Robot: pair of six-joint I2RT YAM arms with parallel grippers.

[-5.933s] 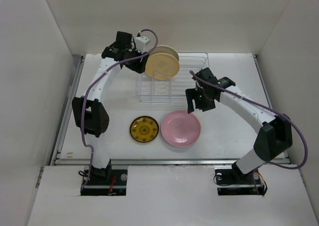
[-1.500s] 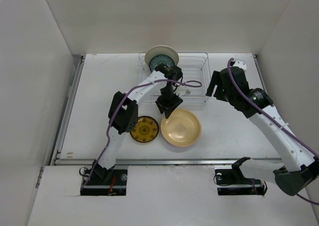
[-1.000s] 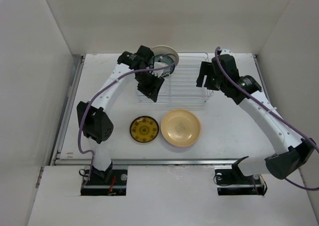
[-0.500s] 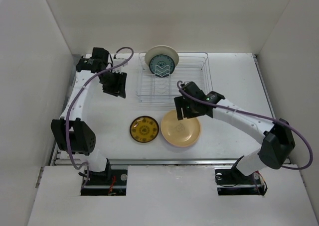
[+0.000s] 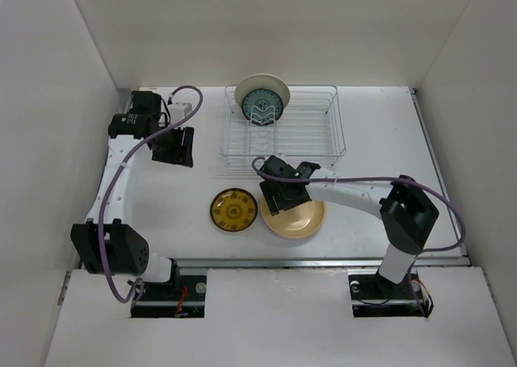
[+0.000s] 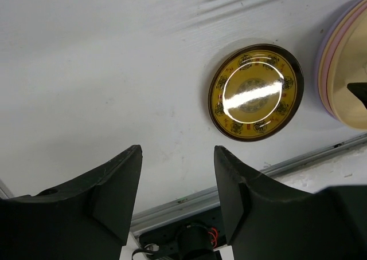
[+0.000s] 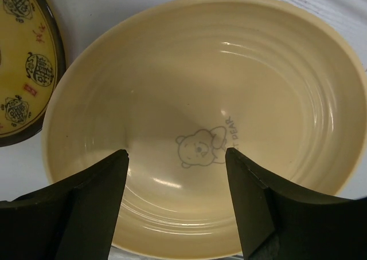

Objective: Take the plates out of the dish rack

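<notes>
Counter [image 5: 388, 165] is white and flat, with plain white walls [image 5: 56, 141] on three sides and a metal strip [image 5: 266, 262] along its near edge. The dish rack [image 5: 323, 137] sits at the back of the counter. Two plates stand up in its back left corner. The others lie flat in front of the rack: a small yellow plate [image 5: 234, 208] and, just beside it, a pile of plates [image 5: 305, 220] with a tan plate [image 7: 229, 71] on top.

The view from above is the only one that shows both arms and the rack. There the left jaws hang over bare counter left of the rack, and the right jaws hang over the pile. Only the left wrist view shows a purple rim and a pink rim peeking out from under the tan plate. Only the right wrist view shows a little bear [image 7: 198, 148] drawn in the tan plate's middle.

The rack is thin shiny wire. One standing plate is cream, and the one in front of it is blue-green with a pattern. The small yellow plate is glossy, with a dark edge and dark round marks. The tan plate is smooth, with faint rings.

The right jaws are spread wide, the left jaws are only partly open, and both hold nothing.
</notes>
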